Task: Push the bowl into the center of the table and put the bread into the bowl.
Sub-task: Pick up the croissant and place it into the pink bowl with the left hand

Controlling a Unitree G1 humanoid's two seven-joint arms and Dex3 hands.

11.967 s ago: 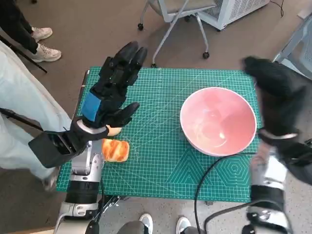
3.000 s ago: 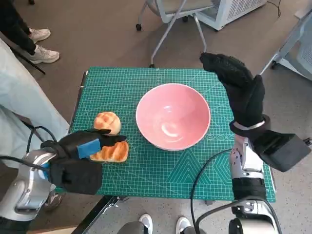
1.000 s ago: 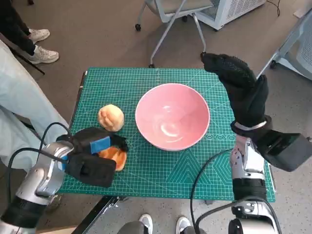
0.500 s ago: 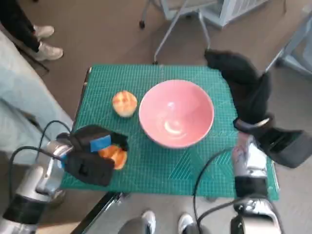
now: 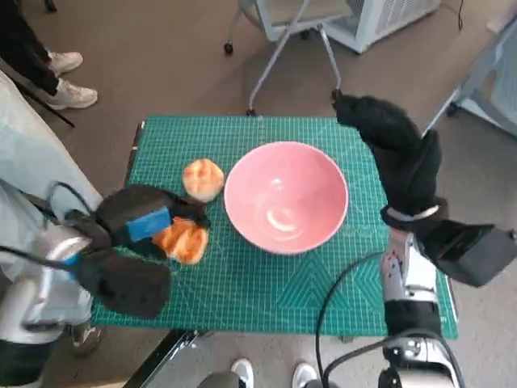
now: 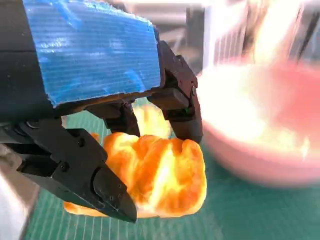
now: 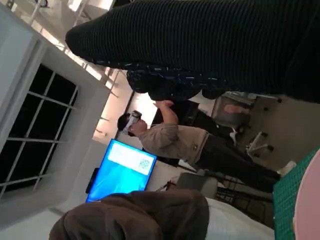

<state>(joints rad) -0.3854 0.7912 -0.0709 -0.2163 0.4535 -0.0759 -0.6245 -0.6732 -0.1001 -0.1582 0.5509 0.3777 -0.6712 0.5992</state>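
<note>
The pink bowl [image 5: 286, 196] sits near the middle of the green cutting mat [image 5: 266, 275], so the push looks done and the step in hand is carrying bread to it. The left hand [image 5: 137, 234] grips a golden ridged bread roll [image 5: 182, 241] between its black fingers [image 6: 180, 107] and thumb, as the left wrist view shows plainly; whether the roll is clear of the mat or only just off it is hard to say from the blurred frames. A second, round bun [image 5: 202, 178] lies on the mat just beside the bowl's rim, between the hand and the bowl.

To do this well, the hand should raise the roll high enough to clear the rim, travel across to above the bowl's hollow, and let go low inside so the bread does not bounce out. The soft crust wants a light grip. The path should pass on the near side of the round bun rather than knock it.

The right hand [image 5: 396, 153], in its knitted glove, hangs beside the bowl's far right with fingers extended, holding nothing
</note>
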